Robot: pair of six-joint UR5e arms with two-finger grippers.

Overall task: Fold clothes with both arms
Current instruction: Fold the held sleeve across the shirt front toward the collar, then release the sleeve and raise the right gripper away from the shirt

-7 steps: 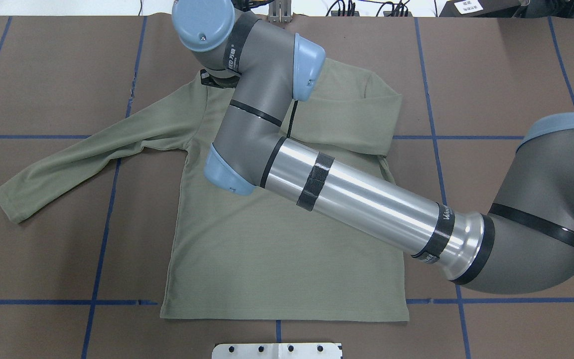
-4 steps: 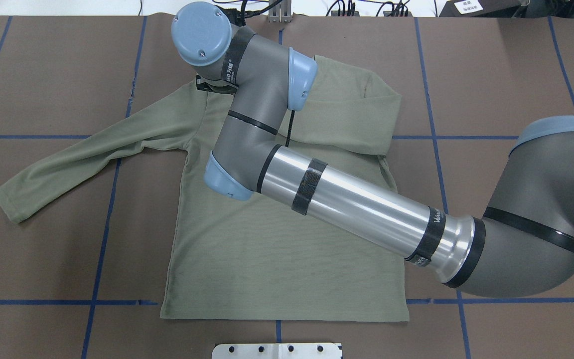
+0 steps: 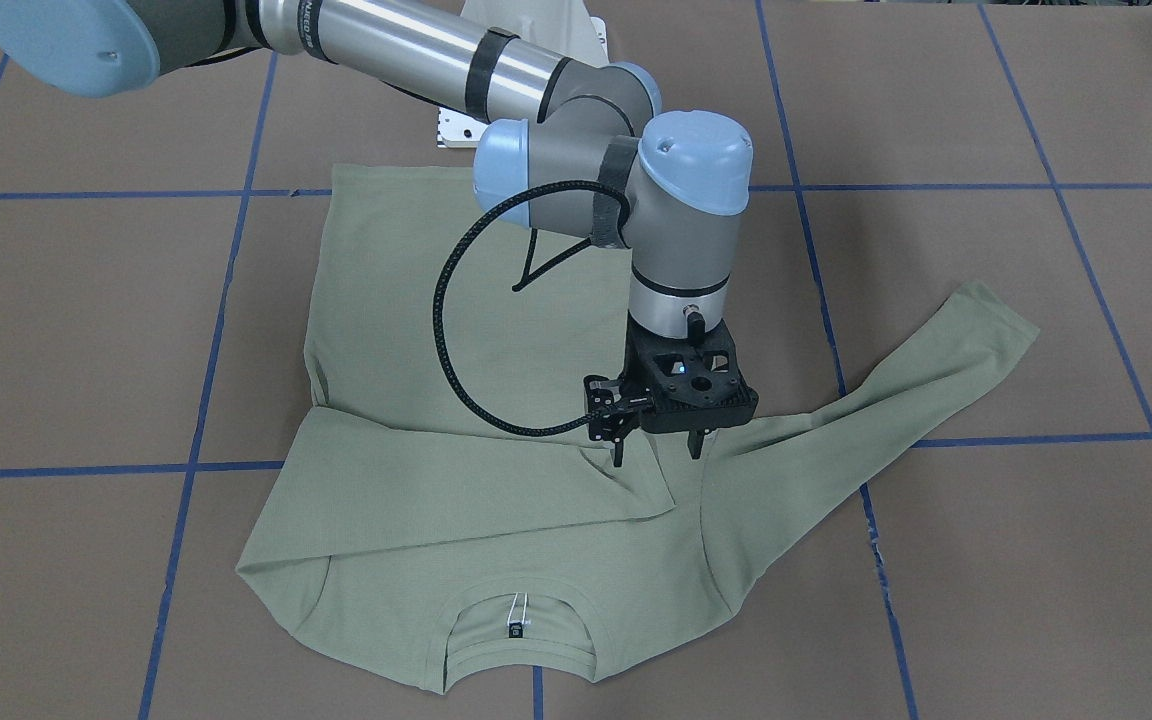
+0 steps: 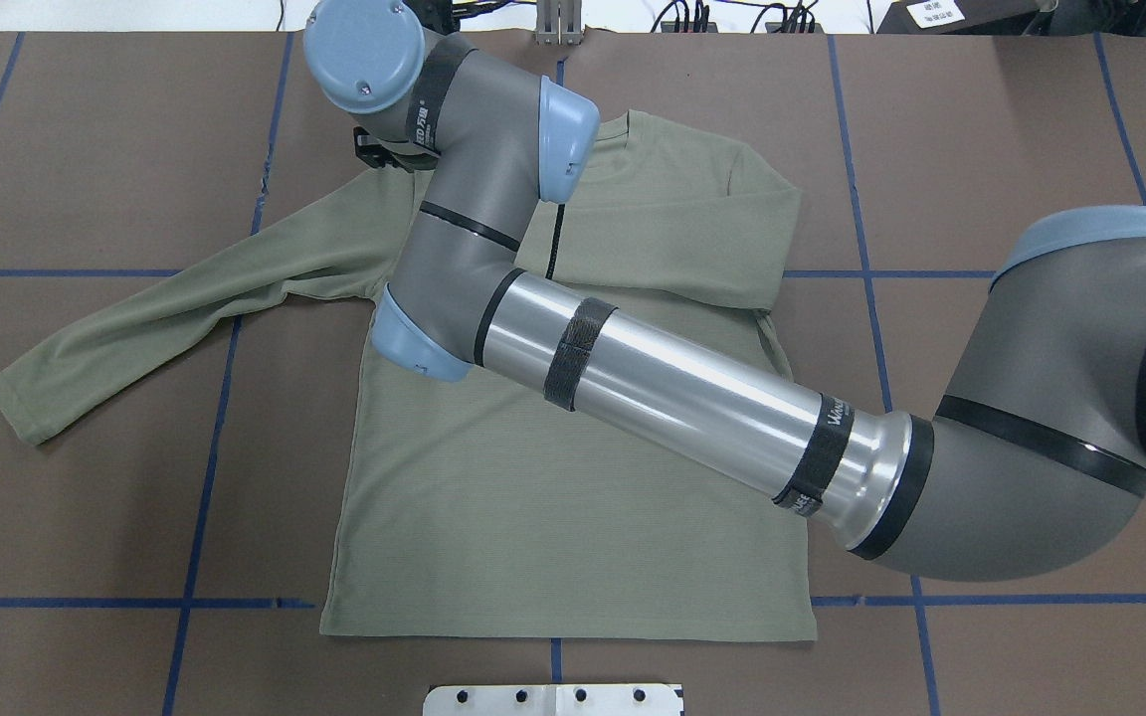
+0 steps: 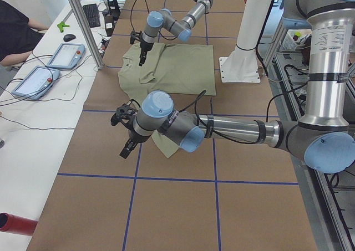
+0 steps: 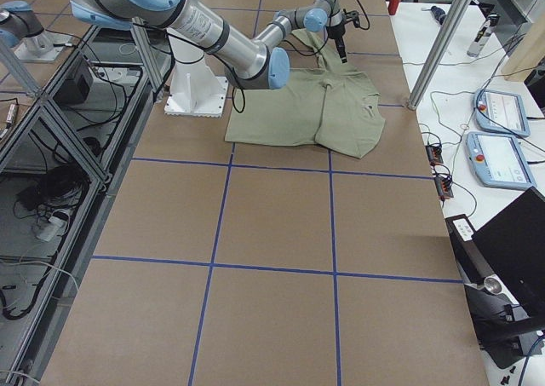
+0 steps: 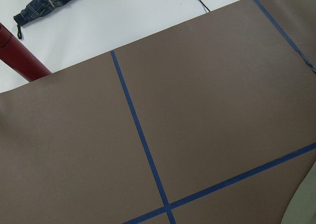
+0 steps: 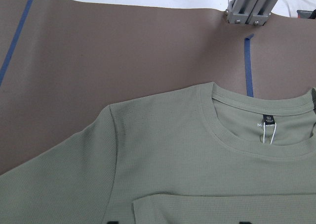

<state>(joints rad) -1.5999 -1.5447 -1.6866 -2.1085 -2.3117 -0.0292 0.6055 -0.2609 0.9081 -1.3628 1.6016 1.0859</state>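
Below the right gripper (image 3: 658,456), 2 fingers (image 3: 619,456) spread and empty, lies the folded sleeve (image 3: 456,485) of the shirt (image 3: 406,300); left gripper (image 5: 125,150): empty; whether open or closed, cannot tell.

Matt knit cloth under polished metal.
The shirt (image 4: 553,497) is finely ribbed matt knit; beneath it the table cover (image 4: 86,149) looks like dull brown paper crossed by blue tape (image 4: 36,271); above it the right arm's tube (image 4: 672,398) is glossy bare metal, its caps (image 4: 364,50) smooth plastic.
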